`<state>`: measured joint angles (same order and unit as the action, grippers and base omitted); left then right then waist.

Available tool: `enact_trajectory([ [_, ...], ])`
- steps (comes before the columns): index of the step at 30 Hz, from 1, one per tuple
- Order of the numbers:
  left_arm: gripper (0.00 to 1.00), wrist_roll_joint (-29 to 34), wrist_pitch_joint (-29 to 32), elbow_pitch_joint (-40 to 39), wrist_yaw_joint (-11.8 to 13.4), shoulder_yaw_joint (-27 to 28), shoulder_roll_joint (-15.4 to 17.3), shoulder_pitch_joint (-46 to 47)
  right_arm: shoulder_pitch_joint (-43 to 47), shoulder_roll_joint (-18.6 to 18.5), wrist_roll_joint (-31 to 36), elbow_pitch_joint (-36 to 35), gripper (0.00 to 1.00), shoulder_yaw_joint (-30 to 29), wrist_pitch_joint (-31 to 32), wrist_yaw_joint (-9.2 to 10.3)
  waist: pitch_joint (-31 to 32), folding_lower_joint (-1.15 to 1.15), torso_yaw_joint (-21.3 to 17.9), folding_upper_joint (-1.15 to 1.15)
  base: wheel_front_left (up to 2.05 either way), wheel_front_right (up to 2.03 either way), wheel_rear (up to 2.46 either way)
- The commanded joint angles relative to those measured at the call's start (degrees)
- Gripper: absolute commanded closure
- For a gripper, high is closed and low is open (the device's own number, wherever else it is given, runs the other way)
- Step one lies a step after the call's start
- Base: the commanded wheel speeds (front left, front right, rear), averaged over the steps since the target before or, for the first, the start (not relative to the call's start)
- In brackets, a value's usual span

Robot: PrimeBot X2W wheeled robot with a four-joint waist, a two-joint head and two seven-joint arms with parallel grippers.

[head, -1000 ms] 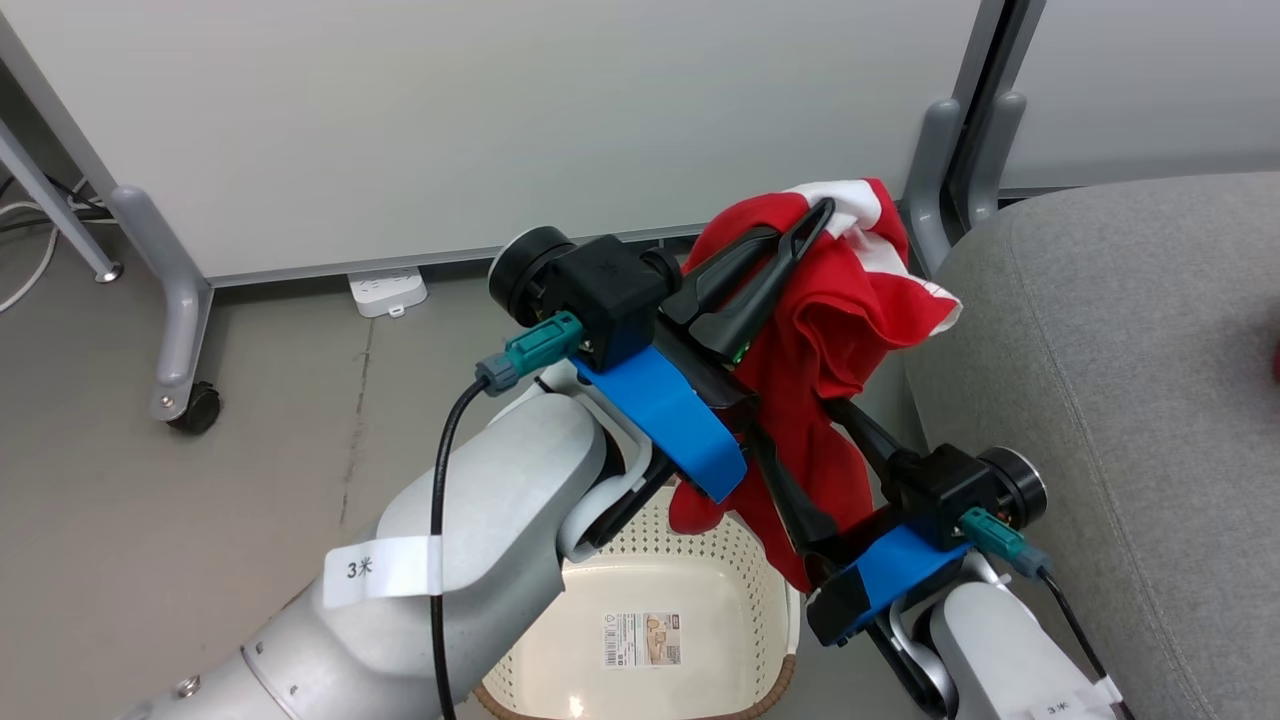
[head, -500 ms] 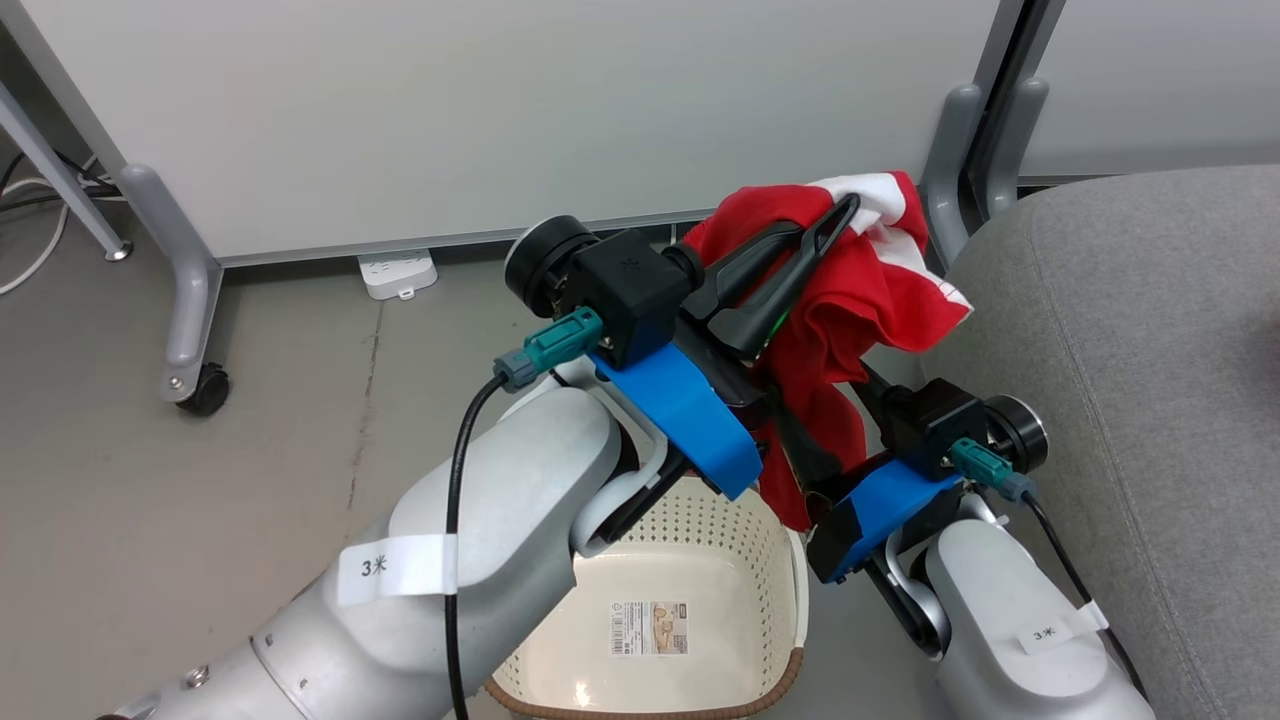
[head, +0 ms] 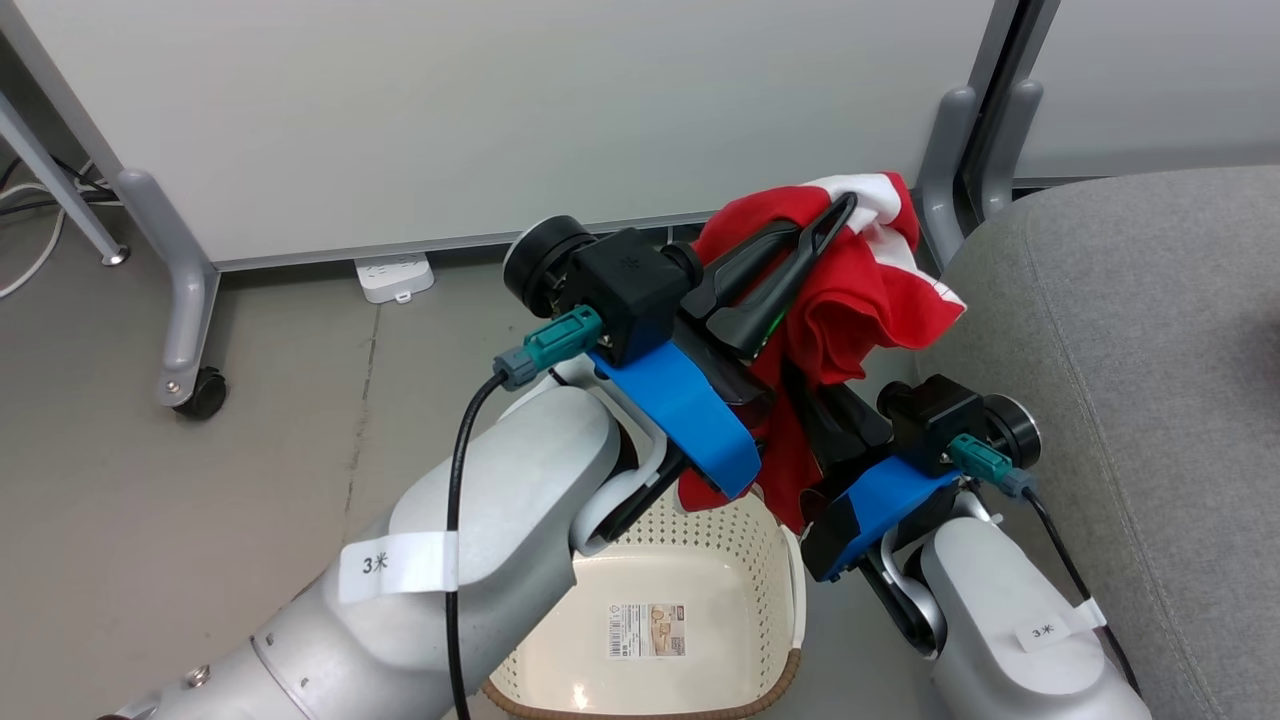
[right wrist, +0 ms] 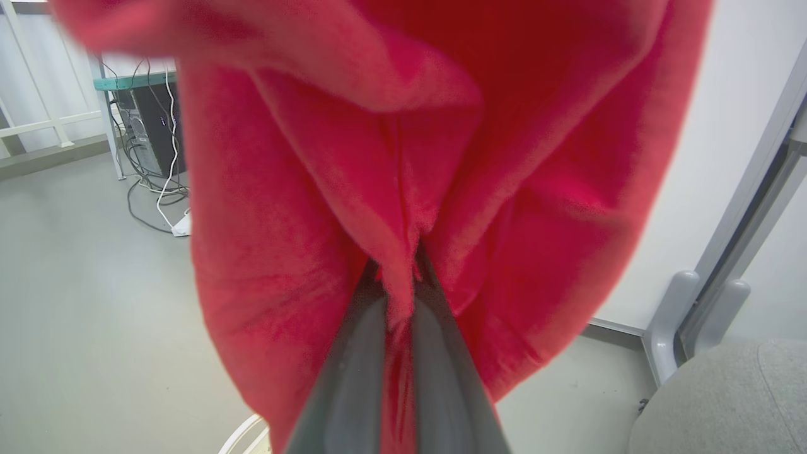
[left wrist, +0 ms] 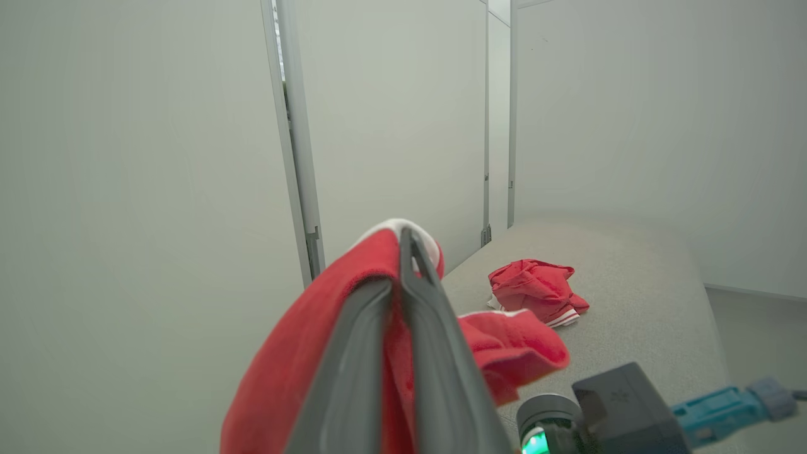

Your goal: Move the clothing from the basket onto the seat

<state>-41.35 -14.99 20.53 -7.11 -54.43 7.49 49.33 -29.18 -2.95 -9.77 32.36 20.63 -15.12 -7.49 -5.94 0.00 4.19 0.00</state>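
Garment [head: 862, 300] clamped between left pincer [head: 828, 218] and right pincer [right wrist: 397, 277]

Bright red garment [head: 850, 300], a broad white stripe and white trim flashing at its edge. Second garment [left wrist: 536, 290], same red, thin white stripes along the hem, set against the light grey seat [head: 1120, 350]. Basket [head: 700, 560]: cream-white, walls dotted with tiny perforations, brown woven-look rim, pale printed label [head: 647, 630] inside. Left gripper [head: 838, 212] has black fingers, with a vivid blue bracket [head: 680, 405] and a teal plug [head: 555, 340] behind. Right gripper [right wrist: 397, 274], dark grey fingers amid all that red. Left forearm [head: 500, 470] pale silver-white, floor [head: 200, 480] dull grey, wall panels [head: 500, 100] off-white
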Motion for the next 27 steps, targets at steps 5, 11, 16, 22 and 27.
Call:
enact_trajectory([
  [5, 1.00, 0.23, -0.27, 0.52, -0.31, 0.24, 0.24, -0.19, -0.09, 0.10, -0.63, -0.54, 1.00, 0.22, -0.04, -0.01, -0.02, 0.00, -0.13, 0.00, 0.00, 0.00, 0.00],
  [11, 1.00, 0.58, -0.27, 0.90, -0.35, 0.08, 0.25, -0.33, 0.23, 0.10, -1.00, -0.91, 1.00, 0.39, -0.04, -0.01, -0.05, 0.00, -0.14, 0.00, 0.00, 0.00, 0.00],
  [16, 0.00, 1.26, -0.09, 1.84, 0.57, -0.16, 0.31, 0.15, 0.42, 0.10, -1.07, -1.15, 1.00, 0.50, -0.04, -0.01, -0.35, 0.00, -0.23, 0.00, 0.00, 0.00, 0.00],
  [22, 0.00, 1.37, -0.05, 2.56, 0.63, -0.54, 0.41, 0.33, 0.07, 0.10, -1.28, -1.23, 1.00, 0.49, -0.04, -0.01, -0.93, 0.00, -0.44, 0.00, 0.00, 0.00, 0.00],
  [27, 0.00, 1.25, 0.15, 2.88, 0.66, -0.67, 0.58, 0.84, -0.28, 0.10, -1.53, -1.44, 1.00, 0.40, -0.04, -0.01, -1.61, 0.00, -0.80, 0.00, 0.00, 0.00, 0.00],
])
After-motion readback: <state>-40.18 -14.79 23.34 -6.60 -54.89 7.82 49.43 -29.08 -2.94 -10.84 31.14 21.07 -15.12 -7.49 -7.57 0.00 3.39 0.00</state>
